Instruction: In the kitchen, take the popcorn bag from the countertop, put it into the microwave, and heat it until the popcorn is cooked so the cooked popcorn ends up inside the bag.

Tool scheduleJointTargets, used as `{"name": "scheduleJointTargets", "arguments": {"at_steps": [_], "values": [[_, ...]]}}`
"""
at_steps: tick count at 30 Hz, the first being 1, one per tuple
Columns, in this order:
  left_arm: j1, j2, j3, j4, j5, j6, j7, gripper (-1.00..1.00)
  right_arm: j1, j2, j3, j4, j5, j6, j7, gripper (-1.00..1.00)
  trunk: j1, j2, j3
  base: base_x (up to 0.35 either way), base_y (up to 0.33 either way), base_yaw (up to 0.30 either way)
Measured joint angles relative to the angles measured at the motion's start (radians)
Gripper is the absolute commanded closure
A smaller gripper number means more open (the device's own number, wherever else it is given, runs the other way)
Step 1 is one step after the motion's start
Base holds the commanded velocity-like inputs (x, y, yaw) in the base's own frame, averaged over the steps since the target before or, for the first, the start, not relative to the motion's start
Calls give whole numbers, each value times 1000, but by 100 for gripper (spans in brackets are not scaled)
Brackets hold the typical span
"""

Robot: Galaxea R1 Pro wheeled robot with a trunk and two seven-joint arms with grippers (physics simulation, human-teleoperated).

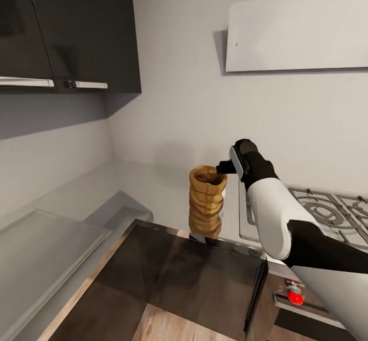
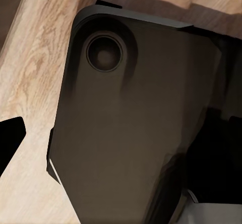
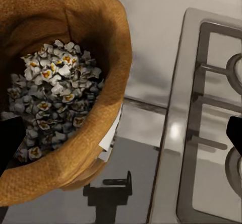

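At the near edge of the head view, the following items are showing:

Dark glossy panel (image 1: 179, 279): lying closest to the camera, over the wood floor (image 1: 163, 328), with its far edge sitting just under the bag.

Red knob (image 1: 295, 297): showing on the front panel below the right arm.

Right arm (image 1: 276, 218): reaching forward from the lower right, white shell with black wrist.

Right hand (image 1: 223, 167): meeting the rim of the popcorn bag (image 1: 207, 201) at its top edge; it is not gripping the rim; the fingers are wide open, with the rim between them.

Popcorn bag, position: standing upright above the front edge of the table (image 1: 153, 187), just left of the gas hob (image 1: 327, 213); contact with the table cannot be told.

Popcorn bag, contents: in the right wrist view the bag (image 3: 96, 27) is holding popped white-and-yellow popcorn (image 3: 55, 88).

Left hand: its state cannot be told; the left wrist view is facing a dark robot part (image 2: 131, 123) over wood flooring.

Far zone: dark wall cabinets (image 1: 66, 29) are hanging upper left, a pale hood (image 1: 296, 29) upper right.
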Motion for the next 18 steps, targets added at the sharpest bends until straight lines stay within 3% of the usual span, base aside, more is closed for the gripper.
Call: {"name": "scheduleJointTargets", "arguments": {"at_steps": [4,8,18], "values": [[0,0,0,0,0,0,0,-100,0,0,-25,5,0,0,-20,-100,0,0,0,4,0,0],[0,0,0,0,0,0,0,-100,0,0,-27,13,-7,0,-57,-100,0,0,0,0,0,0],[0,0,0,0,0,0,0,-100,0,0,-27,14,-9,0,-62,-100,0,0,0,0,0,0]]}}
